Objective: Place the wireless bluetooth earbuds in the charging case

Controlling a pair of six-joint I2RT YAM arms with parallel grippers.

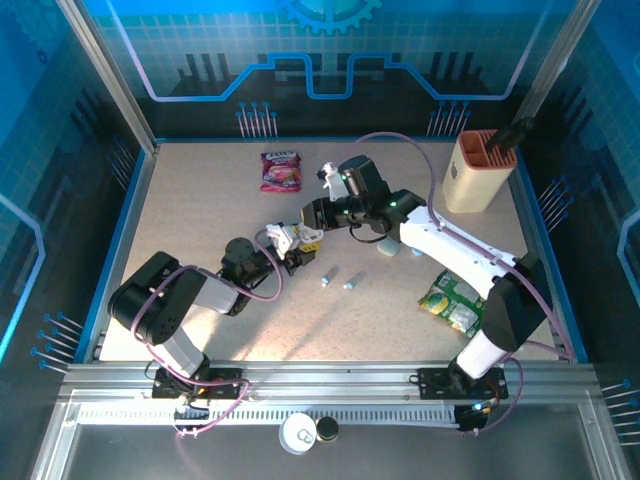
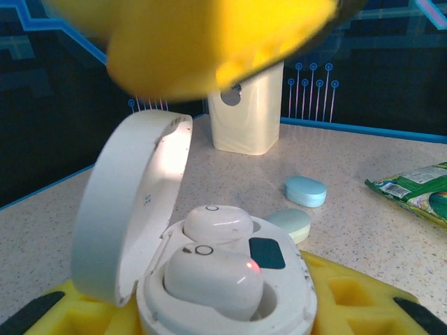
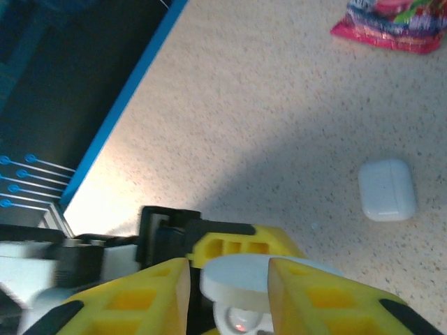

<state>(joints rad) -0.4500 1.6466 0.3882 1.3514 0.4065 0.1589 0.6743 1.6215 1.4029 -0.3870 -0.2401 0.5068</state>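
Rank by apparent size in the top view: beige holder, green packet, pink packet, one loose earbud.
Largest to smallest:
1. beige holder
2. green packet, partly under the right arm, so its gap to first is unsure
3. pink packet
4. loose earbud, by far the smallest

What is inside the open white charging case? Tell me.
Two glossy white plastic earbuds sit in the round white charging case, the near one showing a red light; their wells are covered.

Overhead view behind the arms, facing down, wrist views close, sharing the open case
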